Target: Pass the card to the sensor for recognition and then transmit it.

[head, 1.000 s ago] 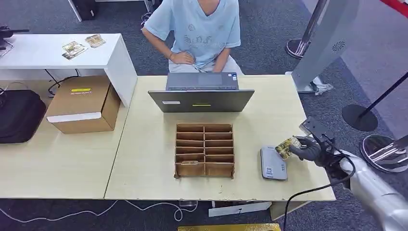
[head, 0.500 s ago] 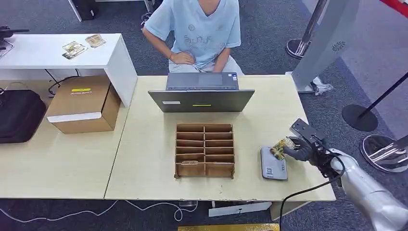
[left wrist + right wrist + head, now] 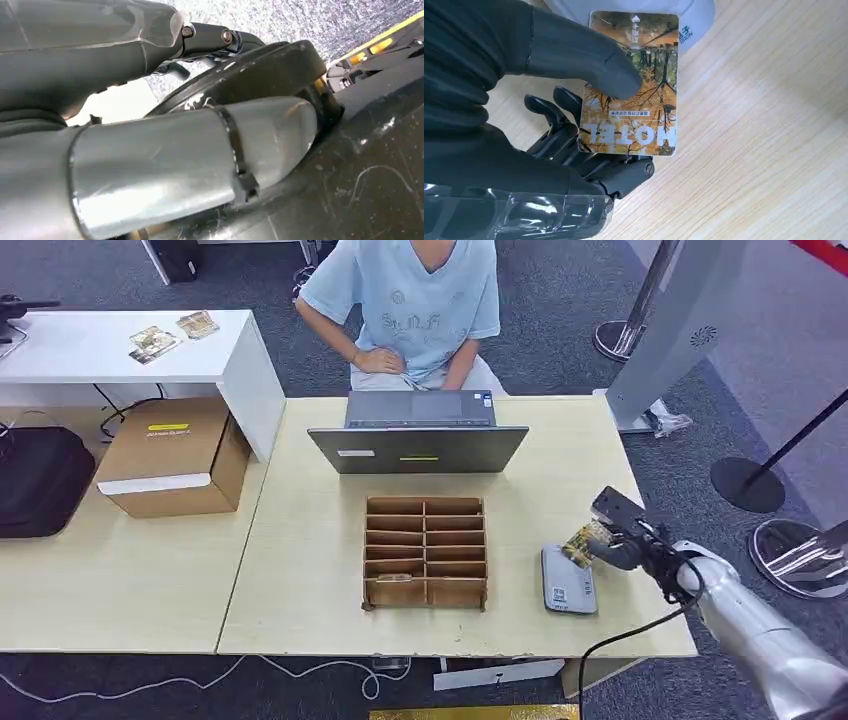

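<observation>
At the head view's lower right the right hand [image 3: 625, 545] pinches the card [image 3: 580, 542] above the sensor [image 3: 567, 581]'s far edge; that thin pinch may slip; the left hand's state I cannot tell.

Bright, even indoor light with soft shadows; head view sharp, left wrist view well lit but mostly blocked by the robot's own arm.

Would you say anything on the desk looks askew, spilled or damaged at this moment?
Nothing stands out. The cardboard organizer sits square in front of the laptop, the grey sensor lies flat on the table, and the right hand holds the card intact by the sensor's edge.
</observation>
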